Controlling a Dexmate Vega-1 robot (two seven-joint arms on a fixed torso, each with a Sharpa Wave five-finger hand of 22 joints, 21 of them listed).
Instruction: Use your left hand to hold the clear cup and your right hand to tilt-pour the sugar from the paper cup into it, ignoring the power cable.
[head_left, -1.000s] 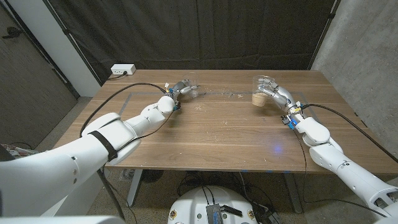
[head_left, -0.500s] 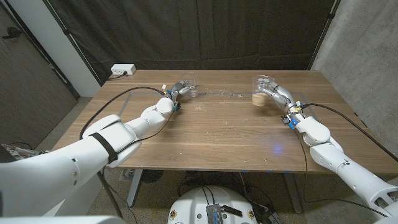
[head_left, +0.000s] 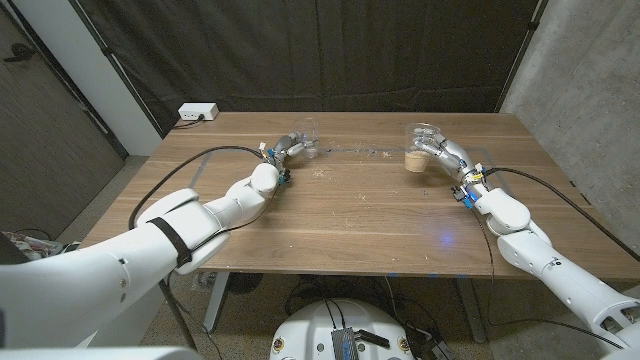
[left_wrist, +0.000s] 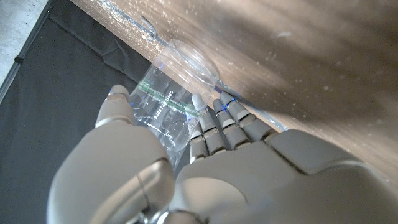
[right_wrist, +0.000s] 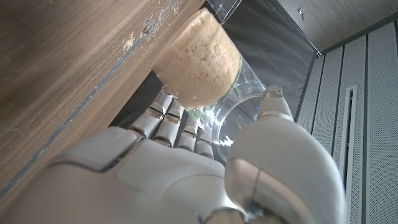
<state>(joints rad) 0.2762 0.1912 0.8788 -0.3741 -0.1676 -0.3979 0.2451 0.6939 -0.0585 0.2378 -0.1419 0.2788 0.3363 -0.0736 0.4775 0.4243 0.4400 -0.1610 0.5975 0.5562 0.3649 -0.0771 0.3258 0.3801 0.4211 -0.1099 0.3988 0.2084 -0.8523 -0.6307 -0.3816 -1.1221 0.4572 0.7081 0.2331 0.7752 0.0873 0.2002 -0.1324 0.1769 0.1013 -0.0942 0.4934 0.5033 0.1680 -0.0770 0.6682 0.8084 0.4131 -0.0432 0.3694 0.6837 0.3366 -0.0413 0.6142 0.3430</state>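
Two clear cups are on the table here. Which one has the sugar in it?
The clear cup in the right hand, on the table's right side, holds a tan layer of sugar at its bottom. The other clear cup, at the left hand, looks empty.

Left robot hand (left_wrist: 205, 168) covers the near side of the clear cup (left_wrist: 168, 106); the cup looks empty. Right robot hand (right_wrist: 186, 168) hides part of the upper wall of the sugar-filled cup (right_wrist: 205, 68). Specks on the worktop (head_left: 350, 210) beside that cup are too small to identify.
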